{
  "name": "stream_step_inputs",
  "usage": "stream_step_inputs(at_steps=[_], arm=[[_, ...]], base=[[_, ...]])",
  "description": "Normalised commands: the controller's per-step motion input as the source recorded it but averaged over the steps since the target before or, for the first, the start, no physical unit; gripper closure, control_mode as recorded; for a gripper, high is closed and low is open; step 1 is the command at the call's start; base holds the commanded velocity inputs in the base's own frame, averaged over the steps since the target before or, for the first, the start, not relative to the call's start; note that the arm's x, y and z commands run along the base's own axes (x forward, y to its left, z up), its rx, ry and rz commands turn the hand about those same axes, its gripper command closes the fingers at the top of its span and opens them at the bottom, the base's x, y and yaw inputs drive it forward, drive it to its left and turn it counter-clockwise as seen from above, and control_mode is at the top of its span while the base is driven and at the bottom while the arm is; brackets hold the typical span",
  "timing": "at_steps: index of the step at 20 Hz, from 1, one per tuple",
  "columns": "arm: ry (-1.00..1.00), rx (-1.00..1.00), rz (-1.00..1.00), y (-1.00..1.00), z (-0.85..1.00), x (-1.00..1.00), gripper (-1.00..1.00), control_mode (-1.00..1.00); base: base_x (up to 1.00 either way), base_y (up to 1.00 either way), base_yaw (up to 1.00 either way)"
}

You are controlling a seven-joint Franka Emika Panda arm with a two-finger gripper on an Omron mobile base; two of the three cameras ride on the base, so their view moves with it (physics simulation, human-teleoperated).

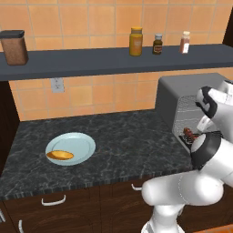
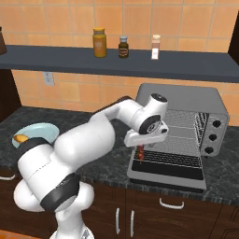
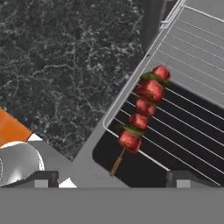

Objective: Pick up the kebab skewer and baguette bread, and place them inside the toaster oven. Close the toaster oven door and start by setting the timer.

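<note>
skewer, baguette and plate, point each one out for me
skewer [image 3: 144, 109], hand view, on a middle meat chunk
baguette [image 1: 60, 155], left base view, middle of the loaf
plate [image 1: 79, 141], left base view, bare part behind the loaf

Even, bright rendered light; soft shadows, slightly pixelated.
</note>
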Motion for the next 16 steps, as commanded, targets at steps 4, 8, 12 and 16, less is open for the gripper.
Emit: stream_step_inputs(at_steps=[4,8,12,16], arm=[[-0.01,0.0,-0.09,0.73,0.34,-1.0,-1.0,-1.0],[0.0,0.0,-0.21,1.0,0.08,-0.52,-1.0,-1.0],[0.0,0.0,-0.06,1.0,0.14,-0.01,-1.0,-1.0],[0.04,0.0,0.0,1.0,0.24,0.0,-1.0,-1.0]], base=[[0.0,0.0,0.0],[0.0,0.0,0.0],[0.0,0.0,0.0],[0.0,0.0,0.0]])
